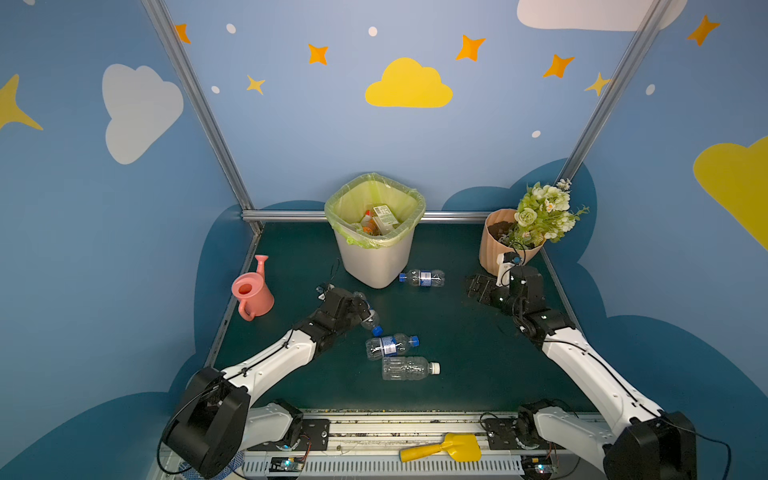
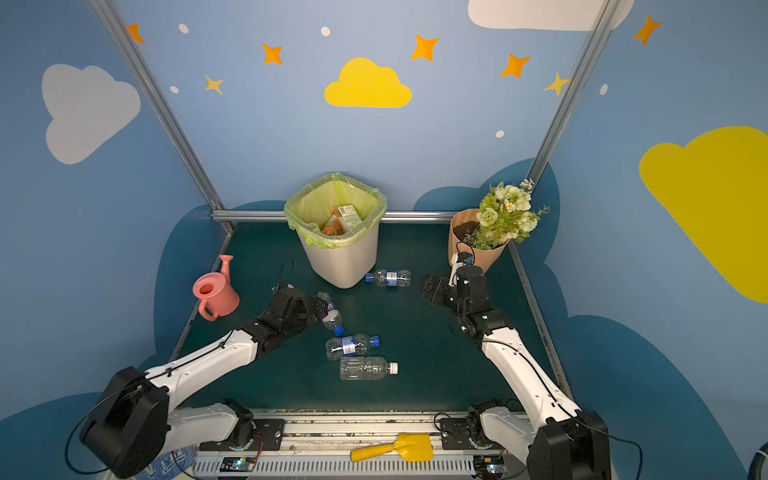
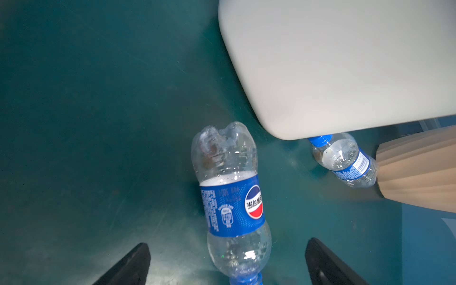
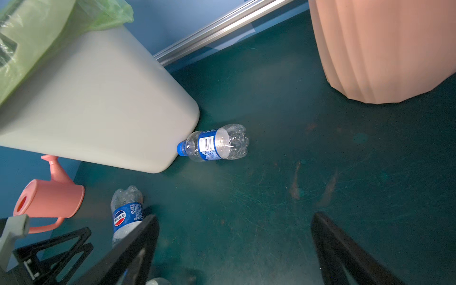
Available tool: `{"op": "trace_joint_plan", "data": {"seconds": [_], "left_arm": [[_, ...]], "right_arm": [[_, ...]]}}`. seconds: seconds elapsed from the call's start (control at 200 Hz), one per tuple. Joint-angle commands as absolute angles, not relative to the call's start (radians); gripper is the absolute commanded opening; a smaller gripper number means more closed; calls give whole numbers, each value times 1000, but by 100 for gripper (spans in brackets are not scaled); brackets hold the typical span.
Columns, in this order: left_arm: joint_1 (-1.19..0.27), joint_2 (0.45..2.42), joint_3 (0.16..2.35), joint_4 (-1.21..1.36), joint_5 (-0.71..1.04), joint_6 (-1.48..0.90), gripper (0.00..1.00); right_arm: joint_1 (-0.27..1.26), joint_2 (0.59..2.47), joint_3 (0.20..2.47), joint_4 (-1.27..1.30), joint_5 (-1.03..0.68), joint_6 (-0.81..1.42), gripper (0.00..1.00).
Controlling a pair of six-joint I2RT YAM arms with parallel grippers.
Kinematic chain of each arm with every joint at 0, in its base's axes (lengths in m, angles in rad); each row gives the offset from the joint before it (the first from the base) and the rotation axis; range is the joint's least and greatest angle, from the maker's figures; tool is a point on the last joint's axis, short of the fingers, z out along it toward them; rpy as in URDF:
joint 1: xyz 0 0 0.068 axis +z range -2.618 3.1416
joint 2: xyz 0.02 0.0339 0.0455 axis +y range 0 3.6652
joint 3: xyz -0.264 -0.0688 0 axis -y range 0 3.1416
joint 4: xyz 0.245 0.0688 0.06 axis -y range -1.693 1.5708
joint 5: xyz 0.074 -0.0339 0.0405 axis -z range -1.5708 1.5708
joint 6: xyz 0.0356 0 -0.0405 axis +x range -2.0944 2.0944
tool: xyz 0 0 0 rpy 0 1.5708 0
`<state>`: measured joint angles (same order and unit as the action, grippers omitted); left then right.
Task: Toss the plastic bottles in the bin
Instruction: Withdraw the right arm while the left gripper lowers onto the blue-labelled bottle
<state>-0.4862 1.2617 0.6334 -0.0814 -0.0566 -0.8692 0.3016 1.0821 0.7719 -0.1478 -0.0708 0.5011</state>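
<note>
Spread wide, left hand is straddling a blue-labelled bottle, not yet pinching; squeezing and lifting toward the bin looks next. Right hand is gaping, empty.

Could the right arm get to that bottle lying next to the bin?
Probably yes. The right gripper is open and faces the bottle across bare mat. Only the cap sits at the bin base; the body lies free, and the flowerpot stands off to the side.
</note>
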Motion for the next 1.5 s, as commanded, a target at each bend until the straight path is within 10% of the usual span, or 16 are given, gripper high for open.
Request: {"op": "trace_joint_plan", "data": {"seconds": [0.0, 1.496], "left_arm": [[-451, 1294, 661, -52, 31, -843, 96], [-284, 1657, 799, -40, 402, -718, 81]], "right_arm": [[299, 1085, 768, -164, -87, 515, 94], [287, 1070, 737, -194, -52, 544, 94]]}}
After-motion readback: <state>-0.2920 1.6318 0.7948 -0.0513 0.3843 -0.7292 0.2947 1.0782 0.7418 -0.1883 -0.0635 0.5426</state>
